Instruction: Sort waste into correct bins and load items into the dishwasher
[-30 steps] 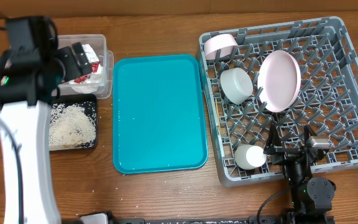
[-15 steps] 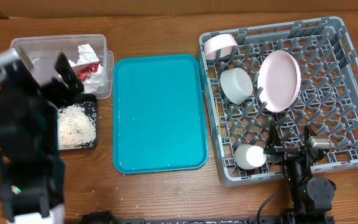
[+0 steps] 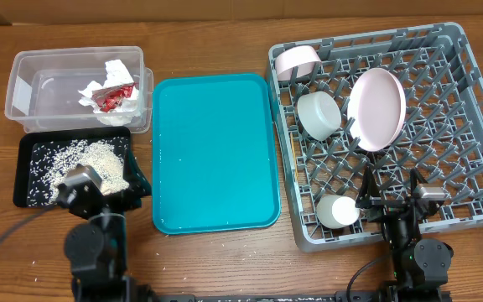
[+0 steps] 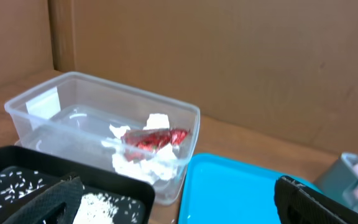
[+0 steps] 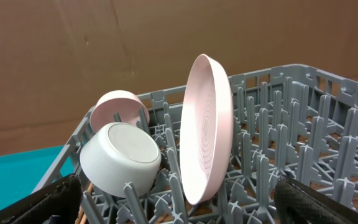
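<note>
The clear tub (image 3: 32, 84) at the back left holds the crumpled white napkin (image 3: 99, 80) and the red wrapper (image 3: 114, 96). The black tray (image 3: 28, 189) in front of it holds the rice grains (image 3: 82, 164). The grey dish rack (image 3: 476, 168) on the right holds a pink bowl (image 3: 296, 60), a white bowl (image 3: 319, 115), the upright pink plate (image 3: 377, 107) and a white cup (image 3: 338, 211). My left gripper (image 3: 107, 191) is open and empty, high over the black tray's right side. My right gripper (image 3: 390, 200) is open and empty at the rack's front edge. The chopsticks are not clearly seen.
The teal serving tray (image 3: 215, 151) lies between the bins and the rack, with nothing on it. A few loose grains lie on the wooden table (image 3: 225, 268) near the front left. A cardboard wall stands behind the table.
My left arm has pulled back from over the clear tub to over the black tray, uncovering the tub. The right arm has not moved.
</note>
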Robot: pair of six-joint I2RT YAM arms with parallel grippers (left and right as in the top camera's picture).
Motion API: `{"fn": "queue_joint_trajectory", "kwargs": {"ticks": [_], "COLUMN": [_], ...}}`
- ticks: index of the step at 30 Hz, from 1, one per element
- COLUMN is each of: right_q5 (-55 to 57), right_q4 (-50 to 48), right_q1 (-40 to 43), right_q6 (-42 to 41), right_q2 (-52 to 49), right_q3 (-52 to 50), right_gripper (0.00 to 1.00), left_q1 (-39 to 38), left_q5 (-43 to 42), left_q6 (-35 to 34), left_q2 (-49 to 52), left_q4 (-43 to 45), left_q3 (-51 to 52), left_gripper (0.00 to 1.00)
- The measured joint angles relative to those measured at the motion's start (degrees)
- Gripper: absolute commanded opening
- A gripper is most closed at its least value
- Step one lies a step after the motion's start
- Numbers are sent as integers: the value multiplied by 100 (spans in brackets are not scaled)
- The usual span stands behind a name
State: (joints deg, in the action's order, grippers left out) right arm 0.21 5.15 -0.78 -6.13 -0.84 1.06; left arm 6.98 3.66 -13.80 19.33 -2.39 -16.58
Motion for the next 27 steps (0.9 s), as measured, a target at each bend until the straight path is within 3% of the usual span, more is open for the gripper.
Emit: {"fn": "queue_joint_trajectory", "kwargs": {"ticks": [12, 27], "right_q5": [-2, 0], "right_q4": [0, 0], "right_q1": [-2, -2], "right_q6": [-2, -2], "right_q2": [0, 0], "right_q3": [0, 0], "right_gripper": [100, 100], "left_q1": [-133, -177], "left_q5": [-151, -310], "left_q6": [625, 997], "left_q2": [-1510, -1834], "left_q4": [66, -227], "left_q3": [1191, 1591], "left_gripper": [100, 100]}}
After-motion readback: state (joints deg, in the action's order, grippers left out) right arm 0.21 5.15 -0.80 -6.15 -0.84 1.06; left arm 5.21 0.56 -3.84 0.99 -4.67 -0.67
